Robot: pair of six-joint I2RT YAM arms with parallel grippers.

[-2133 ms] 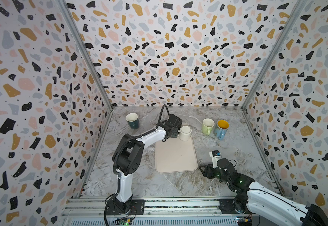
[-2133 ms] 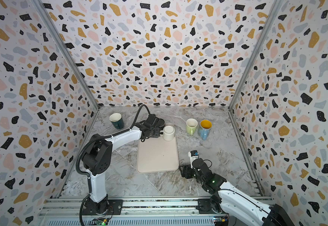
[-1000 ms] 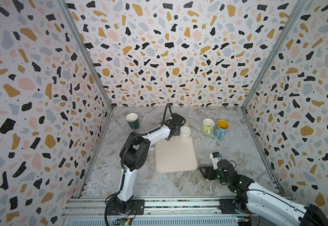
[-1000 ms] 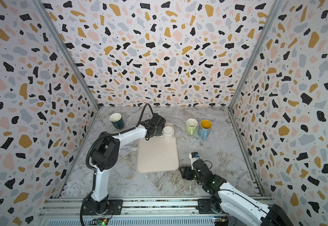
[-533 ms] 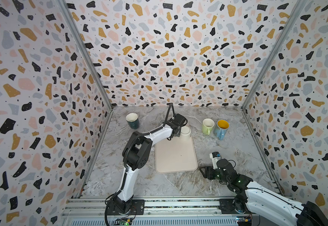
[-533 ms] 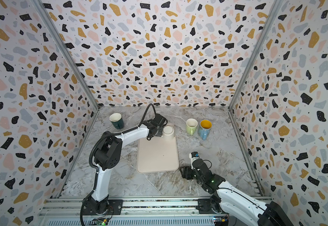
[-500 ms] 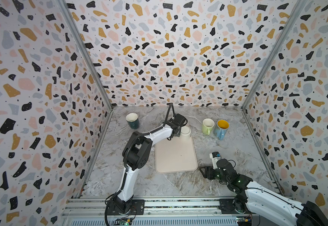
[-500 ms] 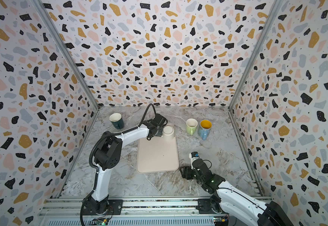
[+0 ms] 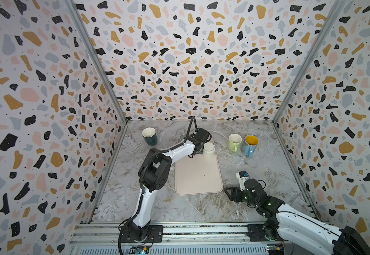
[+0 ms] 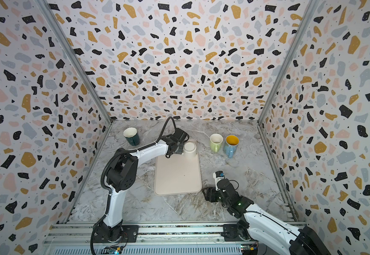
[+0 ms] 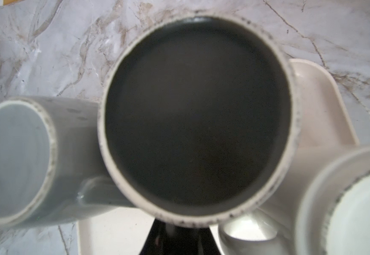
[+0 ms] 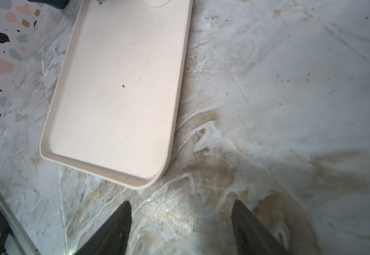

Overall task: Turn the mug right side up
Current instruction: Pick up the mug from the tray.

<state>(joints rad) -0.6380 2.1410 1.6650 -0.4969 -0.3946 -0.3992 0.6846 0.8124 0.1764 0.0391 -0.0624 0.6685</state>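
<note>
At the far right corner of the tray [image 9: 198,176], the left jaws hold a dark mug just left of the cream mug [image 9: 209,150]. The tips are hidden behind the wrist in both top views. The left wrist view is close and blurred: one dark wedge of the jaws runs up to a big cream-rimmed dark disc [image 11: 197,119], the base of the dark mug. A tray corner [image 11: 312,99] shows beside it.

The cream mug [image 10: 189,149] stands on end on the tray [image 10: 177,174], pale flat face up, so it looks mouth-down. The near part of the tray is bare. The left arm [image 9: 179,151] reaches low from the front rail [image 9: 201,229] across the marble desk [image 9: 256,167] to the dark mug.

The right jaws are released and wide apart with nothing between them. Their two dark fingers [image 12: 113,229] hang over bare desk [image 12: 268,110], just beside the tray's [image 12: 117,88] near right corner, not touching it. The right arm [image 9: 290,223] lies low at front right.

Farther out, a light green mug [image 9: 234,142] and a blue mug [image 9: 249,144] with a yellow inside stand upright just beside each other, right of the tray toward the back. A dark teal mug [image 9: 149,136] stands upright at back left, well apart from the tray. Terrazzo walls [image 9: 179,66] close three sides.
</note>
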